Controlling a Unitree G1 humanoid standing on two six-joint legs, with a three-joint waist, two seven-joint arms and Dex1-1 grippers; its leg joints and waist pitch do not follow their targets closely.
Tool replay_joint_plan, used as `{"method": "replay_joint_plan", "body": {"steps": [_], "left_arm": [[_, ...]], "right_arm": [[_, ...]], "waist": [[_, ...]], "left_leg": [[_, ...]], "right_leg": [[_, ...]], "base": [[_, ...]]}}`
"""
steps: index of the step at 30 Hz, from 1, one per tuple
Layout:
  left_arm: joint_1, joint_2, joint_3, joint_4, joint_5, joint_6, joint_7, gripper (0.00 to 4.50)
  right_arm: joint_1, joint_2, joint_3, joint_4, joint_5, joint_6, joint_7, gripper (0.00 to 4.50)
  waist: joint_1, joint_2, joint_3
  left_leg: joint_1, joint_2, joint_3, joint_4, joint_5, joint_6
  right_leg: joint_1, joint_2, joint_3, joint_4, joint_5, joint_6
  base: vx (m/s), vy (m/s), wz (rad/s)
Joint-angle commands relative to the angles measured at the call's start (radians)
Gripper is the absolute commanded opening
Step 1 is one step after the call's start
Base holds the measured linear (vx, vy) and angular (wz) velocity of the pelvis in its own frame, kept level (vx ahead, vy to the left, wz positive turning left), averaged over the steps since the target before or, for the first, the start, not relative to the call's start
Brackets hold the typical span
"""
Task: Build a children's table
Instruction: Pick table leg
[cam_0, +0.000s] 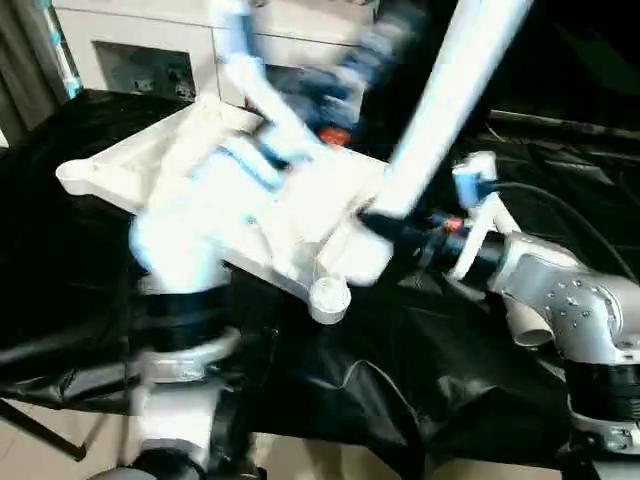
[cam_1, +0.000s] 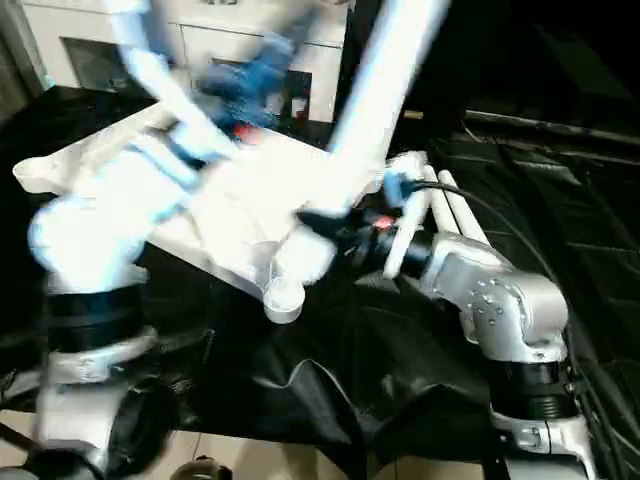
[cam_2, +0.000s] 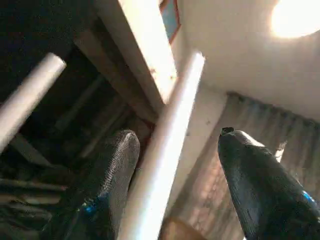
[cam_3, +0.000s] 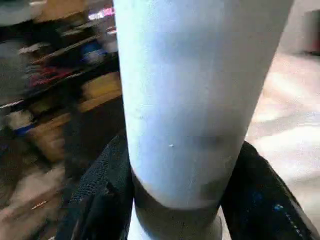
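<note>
The white tabletop (cam_0: 150, 160) lies underside up on the black cloth, a round corner socket (cam_0: 330, 297) nearest me. My right gripper (cam_0: 388, 222) is shut on the lower end of a white leg (cam_0: 450, 90), which rises steeply up and to the right over the tabletop's right edge. In the right wrist view both fingers (cam_3: 102, 190) press the tube's sides. My left arm (cam_0: 190, 240) reaches blurred across the tabletop. In its wrist view the left gripper (cam_2: 177, 135) is open, with a white leg (cam_2: 170, 130) running between the fingers, close to one of them.
Two more white legs (cam_1: 455, 210) lie side by side on the black cloth (cam_0: 380, 380) behind my right forearm. White cabinets (cam_0: 130, 40) stand behind the table. A black cable (cam_0: 570, 215) runs across the cloth at right.
</note>
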Motion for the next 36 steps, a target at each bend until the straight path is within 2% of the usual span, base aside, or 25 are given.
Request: {"method": "replay_joint_plan", "body": {"steps": [1,2,3,4,5,6,8,9,12,13,15,16,17,18,19,20,21,22,24,25,26,27,31,33,36], "left_arm": [[0.032,0.059,-0.026,-0.014,0.089,-0.001,-0.028,3.00],[0.077,0.167,-0.127,0.007,0.253,-0.073,-0.072,3.00],[0.100,0.220,-0.186,0.020,0.339,-0.121,-0.096,3.00],[0.123,0.275,-0.249,0.034,0.428,-0.173,-0.120,3.00],[0.155,0.344,-0.343,0.072,0.537,-0.282,-0.175,3.00],[0.175,0.395,-0.417,0.111,0.609,-0.358,-0.217,3.00],[0.193,0.469,-0.538,0.196,0.717,-0.459,-0.276,3.00],[0.194,0.488,-0.577,0.238,0.762,-0.523,-0.301,3.00],[0.189,0.529,-0.668,0.353,0.838,-0.664,-0.427,3.00],[0.180,0.541,-0.694,0.397,0.862,-0.704,-0.470,3.00],[0.161,0.554,-0.716,0.481,0.895,-0.764,-0.543,3.00],[0.148,0.558,-0.720,0.522,0.907,-0.793,-0.570,3.00],[0.145,0.558,-0.721,0.529,0.908,-0.799,-0.573,3.00],[0.123,0.561,-0.734,0.585,0.921,-0.839,-0.592,3.00],[0.114,0.563,-0.742,0.604,0.930,-0.859,-0.595,3.00],[0.097,0.567,-0.760,0.636,0.946,-0.893,-0.612,3.00],[0.089,0.569,-0.768,0.650,0.954,-0.909,-0.623,3.00],[0.070,0.565,-0.779,0.687,0.970,-0.934,-0.634,3.00],[0.028,0.548,-0.790,0.764,0.999,-0.975,-0.644,3.00],[0.004,0.533,-0.793,0.806,1.016,-0.999,-0.640,3.00],[-0.007,0.526,-0.793,0.827,1.024,-1.012,-0.639,3.00],[-0.020,0.513,-0.791,0.862,1.034,-1.027,-0.641,3.00],[-0.040,0.485,-0.805,0.953,1.051,-1.059,-0.653,3.00],[-0.045,0.476,-0.808,0.988,1.061,-1.082,-0.651,2.65],[-0.054,0.464,-0.807,1.029,1.071,-1.098,-0.668,2.56]], "right_arm": [[0.010,-0.014,-0.032,0.019,-0.065,-0.057,-0.061,1.88],[0.028,-0.027,-0.020,0.034,-0.125,-0.089,-0.104,1.88],[0.037,-0.032,-0.013,0.040,-0.149,-0.105,-0.121,1.88],[0.046,-0.038,-0.005,0.047,-0.173,-0.122,-0.138,1.88],[0.056,-0.029,-0.009,0.056,-0.188,-0.132,-0.174,1.88],[0.066,-0.021,-0.008,0.062,-0.201,-0.140,-0.200,1.87],[0.087,-0.013,0.012,0.063,-0.229,-0.140,-0.232,1.87],[0.096,-0.015,0.032,0.061,-0.247,-0.146,-0.235,1.87],[0.126,0.002,0.052,0.052,-0.277,-0.204,-0.228,1.87],[0.137,0.006,0.054,0.046,-0.282,-0.214,-0.230,1.87],[0.151,0.015,0.051,0.036,-0.284,-0.221,-0.239,1.87],[0.159,0.019,0.048,0.028,-0.284,-0.224,-0.246,1.87],[0.160,0.020,0.047,0.027,-0.284,-0.225,-0.248,1.87],[0.173,0.025,0.043,0.012,-0.284,-0.226,-0.258,1.87],[0.176,0.026,0.043,0.007,-0.283,-0.226,-0.261,1.87],[0.183,0.028,0.042,-0.004,-0.282,-0.225,-0.264,1.87],[0.186,0.029,0.042,-0.009,-0.281,-0.225,-0.265,1.87],[0.190,0.031,0.040,-0.013,-0.281,-0.227,-0.265,1.87],[0.196,0.037,0.039,-0.017,-0.285,-0.233,-0.268,1.87],[0.203,0.037,0.040,-0.024,-0.287,-0.235,-0.267,1.87],[0.206,0.038,0.042,-0.027,-0.288,-0.235,-0.267,1.87],[0.211,0.038,0.045,-0.035,-0.288,-0.234,-0.268,1.87],[0.230,0.034,0.047,-0.068,-0.283,-0.220,-0.274,1.87],[0.238,0.029,0.047,-0.081,-0.283,-0.211,-0.272,1.87],[0.242,0.019,0.050,-0.089,-0.284,-0.201,-0.265,1.87]], "waist": [[-0.002,0.009,-0.073],[-0.003,0.008,-0.072],[-0.005,0.002,-0.070],[-0.005,0.004,-0.072],[-0.003,-0.006,-0.071],[-0.003,0.006,-0.075],[0.000,0.009,-0.074],[-0.003,0.013,-0.078],[-0.001,0.022,-0.076],[0.000,0.038,-0.076],[-0.002,0.034,-0.078],[-0.001,0.046,-0.076],[-0.004,0.039,-0.077],[-0.001,0.057,-0.077],[-0.004,0.047,-0.074],[-0.001,0.055,-0.072],[-0.001,0.053,-0.072],[0.001,0.062,-0.073],[-0.001,0.064,-0.073],[0.001,0.077,-0.074],[0.001,0.070,-0.074],[0.001,0.076,-0.075],[0.002,0.076,-0.078],[0.000,0.077,-0.079],[-0.003,0.070,-0.073]], "left_leg": [[0.025,0.050,-0.026,-0.072,-0.235,-0.048],[0.024,0.052,-0.030,-0.077,-0.237,-0.051],[0.024,0.052,-0.029,-0.080,-0.238,-0.047],[0.027,0.052,-0.028,-0.079,-0.242,-0.054],[0.026,0.049,-0.029,-0.082,-0.238,-0.051],[0.030,0.051,-0.027,-0.082,-0.238,-0.062],[0.030,0.051,-0.029,-0.083,-0.238,-0.058],[0.033,0.055,-0.028,-0.085,-0.250,-0.068],[0.029,0.055,-0.028,-0.086,-0.274,-0.074],[0.029,0.054,-0.032,-0.087,-0.283,-0.080],[0.030,0.053,-0.031,-0.087,-0.300,-0.084],[0.030,0.052,-0.030,-0.086,-0.304,-0.081],[0.031,0.054,-0.028,-0.085,-0.309,-0.080],[0.030,0.054,-0.033,-0.085,-0.310,-0.082],[0.034,0.053,-0.028,-0.084,-0.330,-0.078],[0.034,0.054,-0.029,-0.085,-0.337,-0.074],[0.035,0.055,-0.030,-0.084,-0.339,-0.073],[0.033,0.056,-0.032,-0.084,-0.334,-0.071],[0.034,0.054,-0.032,-0.083,-0.344,-0.067],[0.031,0.053,-0.033,-0.082,-0.333,-0.066],[0.034,0.053,-0.030,-0.080,-0.335,-0.062],[0.031,0.054,-0.033,-0.081,-0.329,-0.062],[0.025,0.054,-0.029,-0.077,-0.276,-0.041],[0.025,0.055,-0.029,-0.078,-0.272,-0.037],[0.029,0.055,-0.028,-0.078,-0.300,-0.032]], "right_leg": [[0.044,-0.082,0.044,-0.087,-0.347,-0.085],[0.042,-0.084,0.045,-0.089,-0.372,-0.050],[0.040,-0.081,0.047,-0.097,-0.399,-0.020],[0.038,-0.081,0.049,-0.092,-0.410,-0.003],[0.036,-0.086,0.049,-0.107,-0.451,0.035],[0.034,-0.087,0.050,-0.095,-0.435,0.021],[0.029,-0.086,0.051,-0.098,-0.415,0.017],[0.030,-0.086,0.051,-0.084,-0.365,-0.015],[0.031,-0.092,0.053,-0.087,-0.318,-0.053],[0.032,-0.095,0.054,-0.082,-0.311,-0.061],[0.037,-0.094,0.054,-0.078,-0.298,-0.076],[0.035,-0.097,0.055,-0.079,-0.297,-0.091],[0.037,-0.097,0.055,-0.077,-0.288,-0.109],[0.038,-0.099,0.055,-0.075,-0.287,-0.120],[0.035,-0.097,0.055,-0.080,-0.306,-0.124],[0.035,-0.098,0.056,-0.086,-0.322,-0.126],[0.036,-0.099,0.056,-0.082,-0.322,-0.129],[0.038,-0.102,0.056,-0.079,-0.327,-0.134],[0.038,-0.102,0.056,-0.083,-0.358,-0.127],[0.038,-0.103,0.056,-0.084,-0.363,-0.127],[0.037,-0.103,0.056,-0.090,-0.370,-0.124],[0.040,-0.105,0.056,-0.087,-0.363,-0.128],[0.044,-0.103,0.057,-0.080,-0.313,-0.139],[0.043,-0.101,0.056,-0.080,-0.302,-0.147],[0.039,-0.104,0.056,-0.089,-0.374,-0.140]], "base": [[0.000,0.000,0.00],[0.000,0.000,0.00],[0.000,0.000,0.00],[0.000,0.000,0.00],[0.000,0.000,0.00],[0.000,0.000,0.00],[0.000,0.000,0.00],[0.000,0.000,0.00],[0.000,0.000,0.00],[0.000,0.000,0.00],[0.000,0.000,0.00],[0.000,0.000,0.00],[0.000,0.000,0.00],[0.000,0.000,0.00],[0.000,0.000,0.00],[0.000,0.000,0.00],[0.000,0.000,0.00],[0.000,0.000,0.00],[0.000,0.000,0.00],[0.000,0.000,0.00],[0.000,0.000,0.00],[0.000,0.000,0.00],[0.000,0.000,0.00],[0.000,0.000,0.00],[0.000,0.000,0.00]]}}
